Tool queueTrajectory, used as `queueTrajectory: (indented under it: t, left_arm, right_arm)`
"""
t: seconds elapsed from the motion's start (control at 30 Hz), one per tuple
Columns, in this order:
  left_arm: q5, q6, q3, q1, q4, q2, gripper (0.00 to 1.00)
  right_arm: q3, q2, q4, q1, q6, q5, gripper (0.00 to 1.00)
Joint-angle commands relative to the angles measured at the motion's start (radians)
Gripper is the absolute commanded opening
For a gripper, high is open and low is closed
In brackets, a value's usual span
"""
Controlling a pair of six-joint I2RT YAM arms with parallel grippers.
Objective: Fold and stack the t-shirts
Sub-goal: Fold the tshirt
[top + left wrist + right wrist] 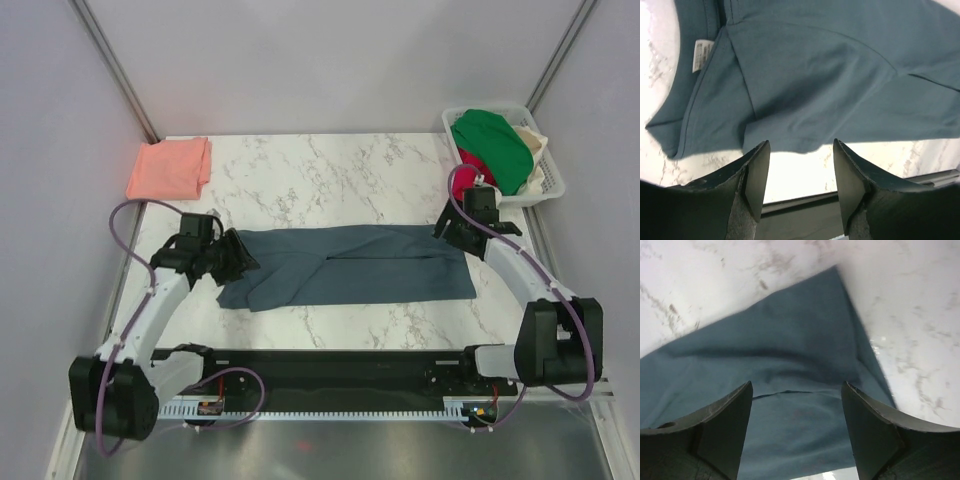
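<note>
The slate-blue t-shirt [350,265] lies flat across the middle of the marble table, folded lengthwise into a long band. My left gripper [238,258] stands open at its left end, nothing between the fingers; in the left wrist view the cloth [830,75] lies just beyond the fingertips [757,170], its white label [701,54] showing. Over the shirt's right end my right gripper [447,232] hangs open and empty, with the blue cloth [800,405] under its jaws. The salmon-pink t-shirt [170,167] rests folded at the table's far left corner.
A white basket [552,182] at the far right holds green [492,148], red and cream garments. The table's [330,170] black front rail runs along the near edge, between the arm bases.
</note>
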Motion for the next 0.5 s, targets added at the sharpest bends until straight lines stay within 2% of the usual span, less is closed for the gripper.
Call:
queueTrajectory:
  t: [0.0,0.23,0.4,0.47]
  left_arm:
    - [-0.061,-0.058,-0.013,-0.033,0.167,0.148,0.6]
    - [-0.058,-0.074,0.077,-0.051,0.353,0.513,0.59]
    - [-0.086,-0.026,0.236,-0.05,0.34,0.739,0.57]
    - [-0.164,0.014,0.389,-0.047,0.248,0.848,0.57]
  right_arm:
    - [0.042,0.086,0.082,0.034,-0.014,-0.087,0.78]
    - [0.061,0.351,0.165,0.057,-0.037,-0.109,0.74]
    - [-0.089,0.344,0.229,0.075,0.069,-0.113,0.71]
    - [-0.209,0.264,0.258,0.129,0.196,-0.179,0.69]
